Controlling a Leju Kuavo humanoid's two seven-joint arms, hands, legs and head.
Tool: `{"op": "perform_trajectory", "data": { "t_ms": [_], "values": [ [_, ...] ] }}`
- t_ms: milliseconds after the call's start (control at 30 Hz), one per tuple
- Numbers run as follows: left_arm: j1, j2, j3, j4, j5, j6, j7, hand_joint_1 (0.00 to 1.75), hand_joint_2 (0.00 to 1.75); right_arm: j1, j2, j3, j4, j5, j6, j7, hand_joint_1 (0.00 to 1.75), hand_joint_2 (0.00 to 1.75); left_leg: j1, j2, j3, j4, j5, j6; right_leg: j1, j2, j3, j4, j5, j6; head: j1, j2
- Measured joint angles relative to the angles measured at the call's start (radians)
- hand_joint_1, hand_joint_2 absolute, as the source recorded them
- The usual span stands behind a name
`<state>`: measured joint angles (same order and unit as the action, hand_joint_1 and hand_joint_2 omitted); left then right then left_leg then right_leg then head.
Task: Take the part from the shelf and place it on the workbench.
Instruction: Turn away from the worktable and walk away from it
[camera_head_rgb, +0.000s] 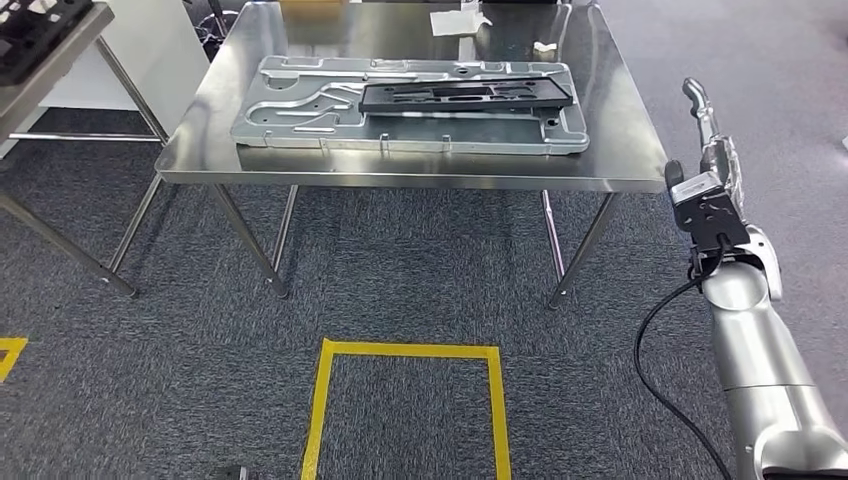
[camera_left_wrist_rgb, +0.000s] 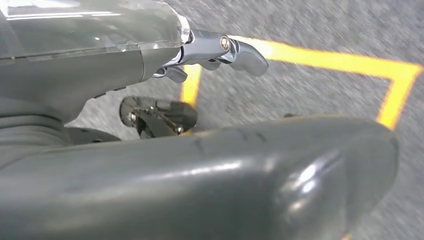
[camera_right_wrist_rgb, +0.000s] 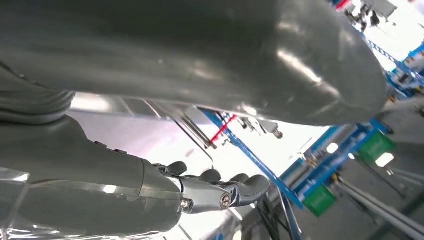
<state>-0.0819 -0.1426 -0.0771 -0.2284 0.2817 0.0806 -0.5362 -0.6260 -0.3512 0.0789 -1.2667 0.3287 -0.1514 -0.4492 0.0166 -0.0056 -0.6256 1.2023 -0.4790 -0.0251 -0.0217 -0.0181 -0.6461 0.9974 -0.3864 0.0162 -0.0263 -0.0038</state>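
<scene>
A long flat black part lies on a large silver stamped panel, which rests on the steel workbench ahead of me. My right hand is raised beside the bench's right edge, clear of it. In the right wrist view the right hand has its fingers stretched out and holds nothing. My left hand hangs over the grey carpet with its fingers loosely apart and nothing in them.
A yellow tape square marks the carpet in front of the bench. A second metal table with a black tray stands at the far left. White paper lies at the bench's back. Blue racks appear in the right wrist view.
</scene>
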Motion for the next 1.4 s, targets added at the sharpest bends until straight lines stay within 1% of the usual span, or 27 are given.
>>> {"op": "perform_trajectory", "data": {
  "t_ms": [67,100,167,200,233,333,367,400,433,500,567,600,667,700,733,800,867,900,933,1000,1067,1100,1133,1200,1267,1367,1400],
  "values": [
    [0.002,0.004,0.000,0.002,-0.003,0.030,0.018,0.00,0.00,0.014,0.002,0.000,0.010,0.000,-0.008,-0.005,0.00,0.00,-0.003,-0.003,0.093,-0.138,-0.021,0.007,-0.001,0.000,-0.020,0.010,0.016,0.014,0.000,0.000],
    [0.004,0.006,0.000,0.003,-0.004,0.044,0.028,0.00,0.00,0.022,0.004,0.000,0.019,-0.001,-0.012,-0.009,0.00,0.00,-0.005,-0.004,0.114,-0.177,-0.037,0.015,0.000,0.000,-0.023,0.012,0.024,0.021,0.000,0.000],
    [0.011,0.011,0.002,0.007,-0.003,0.062,0.044,0.00,0.00,0.042,0.009,0.000,0.047,-0.005,-0.020,-0.023,0.00,0.00,-0.008,-0.004,0.115,-0.192,-0.034,0.035,-0.001,0.000,-0.024,0.007,0.040,0.035,0.000,0.000],
    [0.015,0.013,0.004,0.010,-0.002,0.070,0.050,0.00,0.00,0.057,0.013,0.000,0.065,-0.008,-0.026,-0.032,0.00,0.00,-0.008,-0.002,0.111,-0.193,-0.026,0.045,-0.003,0.001,-0.026,0.010,0.034,0.041,0.000,0.000],
    [0.019,0.017,0.006,0.012,-0.002,0.077,0.055,0.00,0.00,0.075,0.017,0.000,0.087,-0.010,-0.034,-0.044,0.00,0.00,-0.008,0.000,0.105,-0.195,-0.015,0.055,-0.005,0.002,-0.032,0.027,0.009,0.045,0.000,0.000],
    [0.029,0.026,0.015,0.019,-0.002,0.104,0.076,0.00,0.00,0.143,0.041,0.000,0.175,-0.013,-0.060,-0.086,0.00,0.00,-0.010,0.002,0.069,-0.196,0.021,0.073,-0.005,0.007,-0.073,0.183,-0.144,0.049,0.000,0.000],
    [0.033,0.028,0.016,0.020,-0.003,0.116,0.087,0.00,0.00,0.163,0.053,0.000,0.209,-0.012,-0.063,-0.095,0.00,0.00,-0.012,0.001,0.052,-0.195,0.033,0.075,-0.004,0.008,-0.083,0.242,-0.174,0.049,0.000,0.000],
    [0.036,0.030,0.017,0.021,-0.005,0.130,0.100,0.00,0.00,0.178,0.066,0.000,0.247,-0.012,-0.063,-0.099,0.00,0.00,-0.015,0.001,0.034,-0.193,0.045,0.075,-0.003,0.008,-0.082,0.281,-0.178,0.048,0.000,0.000],
    [0.038,0.032,0.017,0.022,-0.007,0.143,0.115,0.00,0.00,0.189,0.081,0.000,0.293,-0.012,-0.062,-0.101,0.00,0.00,-0.018,0.001,0.017,-0.189,0.055,0.075,-0.002,0.009,-0.066,0.290,-0.159,0.045,0.000,0.000],
    [0.039,0.036,0.017,0.022,-0.010,0.169,0.144,0.00,0.00,0.202,0.114,0.000,0.400,-0.018,-0.066,-0.104,0.00,0.00,-0.022,0.002,-0.011,-0.183,0.073,0.072,0.005,0.009,0.017,0.213,-0.114,0.031,0.000,0.000],
    [0.038,0.037,0.017,0.023,-0.014,0.190,0.170,0.00,0.00,0.212,0.153,0.000,0.504,-0.036,-0.074,-0.110,0.00,0.00,-0.026,0.004,-0.027,-0.179,0.089,0.063,0.014,0.008,0.120,0.077,-0.122,0.013,0.000,0.000],
    [0.039,0.037,0.017,0.023,-0.017,0.202,0.181,0.00,0.00,0.219,0.174,0.000,0.552,-0.049,-0.077,-0.112,0.00,0.00,-0.026,0.005,-0.030,-0.180,0.098,0.058,0.020,0.007,0.149,0.029,-0.134,0.006,0.000,0.000],
    [0.041,0.038,0.017,0.025,-0.020,0.227,0.206,0.00,0.00,0.246,0.217,-0.002,0.641,-0.072,-0.078,-0.106,0.00,0.00,-0.024,0.008,-0.033,-0.186,0.116,0.045,0.025,0.006,0.158,-0.006,-0.134,-0.006,0.000,0.000],
    [0.044,0.040,0.018,0.027,-0.019,0.239,0.219,0.00,0.00,0.264,0.238,-0.005,0.679,-0.080,-0.077,-0.100,0.00,0.00,-0.021,0.007,-0.036,-0.186,0.116,0.038,0.025,0.003,0.152,-0.011,-0.122,-0.014,0.000,0.000],
    [0.047,0.041,0.019,0.029,-0.016,0.251,0.231,0.00,0.00,0.281,0.256,-0.007,0.712,-0.085,-0.078,-0.096,0.00,0.00,-0.021,0.006,-0.043,-0.175,0.098,0.032,0.023,0.002,0.144,-0.014,-0.110,-0.023,0.000,0.000],
    [0.053,0.045,0.023,0.031,-0.008,0.266,0.249,0.00,0.00,0.313,0.289,-0.012,0.762,-0.091,-0.082,-0.090,0.00,0.00,-0.016,0.005,-0.070,-0.095,0.006,0.022,0.018,0.000,0.116,-0.019,-0.082,-0.035,-0.001,0.000],
    [0.057,0.049,0.026,0.032,-0.004,0.273,0.261,0.00,0.00,0.343,0.314,-0.021,0.805,-0.102,-0.088,-0.083,0.00,0.00,-0.013,0.005,-0.097,0.036,-0.086,0.013,0.018,0.003,0.081,-0.017,-0.057,-0.037,-0.001,0.000],
    [0.058,0.053,0.027,0.033,-0.004,0.275,0.265,0.00,0.00,0.357,0.324,-0.028,0.825,-0.109,-0.092,-0.077,0.00,0.00,-0.012,0.005,-0.097,0.085,-0.099,0.010,0.018,0.002,0.063,-0.014,-0.045,-0.035,-0.002,0.000],
    [0.058,0.056,0.028,0.033,-0.007,0.275,0.269,0.00,0.00,0.369,0.332,-0.038,0.841,-0.117,-0.096,-0.071,0.00,0.00,-0.012,0.005,-0.082,0.102,-0.087,0.007,0.018,0.001,0.045,-0.010,-0.036,-0.033,-0.002,0.000],
    [0.059,0.064,0.028,0.034,-0.012,0.270,0.274,0.00,0.00,0.387,0.343,-0.060,0.864,-0.129,-0.102,-0.060,0.00,0.00,-0.011,0.006,0.002,0.031,-0.038,0.008,0.018,-0.001,0.011,-0.001,-0.018,-0.028,-0.002,0.000],
    [0.055,0.070,0.028,0.034,-0.019,0.258,0.279,0.00,0.00,0.396,0.349,-0.080,0.879,-0.135,-0.106,-0.051,0.00,0.00,-0.013,0.007,0.124,-0.120,-0.046,0.016,0.020,-0.001,-0.012,0.013,-0.004,-0.019,-0.001,0.000],
    [0.054,0.072,0.027,0.034,-0.024,0.251,0.282,0.00,0.00,0.399,0.350,-0.088,0.885,-0.136,-0.108,-0.047,0.00,0.00,-0.015,0.007,0.164,-0.179,-0.063,0.023,0.021,0.000,-0.017,0.017,0.003,-0.013,-0.001,0.000],
    [0.053,0.074,0.026,0.034,-0.031,0.245,0.286,0.00,0.00,0.401,0.351,-0.094,0.891,-0.136,-0.107,-0.043,0.00,0.00,-0.017,0.007,0.185,-0.212,-0.078,0.030,0.021,0.000,-0.019,0.019,0.010,-0.007,-0.001,0.000],
    [0.053,0.076,0.023,0.035,-0.042,0.234,0.294,0.00,0.00,0.404,0.352,-0.105,0.902,-0.137,-0.103,-0.035,0.00,0.00,-0.019,0.009,0.180,-0.224,-0.072,0.047,0.018,0.000,-0.019,0.017,0.022,0.007,-0.001,0.000],
    [0.053,0.077,0.020,0.036,-0.048,0.228,0.302,0.00,0.00,0.407,0.355,-0.111,0.913,-0.133,-0.103,-0.023,0.00,0.00,-0.017,0.014,0.167,-0.228,-0.051,0.062,0.014,0.006,-0.037,0.057,-0.014,0.019,-0.001,0.000],
    [0.055,0.078,0.018,0.036,-0.051,0.231,0.311,0.00,0.00,0.415,0.367,-0.114,0.930,-0.124,-0.111,-0.003,0.00,0.00,-0.018,0.017,0.135,-0.227,-0.024,0.071,0.008,0.011,-0.105,0.250,-0.144,0.032,-0.001,0.000],
    [0.057,0.078,0.017,0.036,-0.052,0.232,0.313,0.00,0.00,0.418,0.370,-0.115,0.935,-0.121,-0.114,0.004,0.00,0.00,-0.019,0.017,0.125,-0.225,-0.018,0.071,0.007,0.011,-0.114,0.296,-0.167,0.034,-0.001,0.000]
  ]
}}
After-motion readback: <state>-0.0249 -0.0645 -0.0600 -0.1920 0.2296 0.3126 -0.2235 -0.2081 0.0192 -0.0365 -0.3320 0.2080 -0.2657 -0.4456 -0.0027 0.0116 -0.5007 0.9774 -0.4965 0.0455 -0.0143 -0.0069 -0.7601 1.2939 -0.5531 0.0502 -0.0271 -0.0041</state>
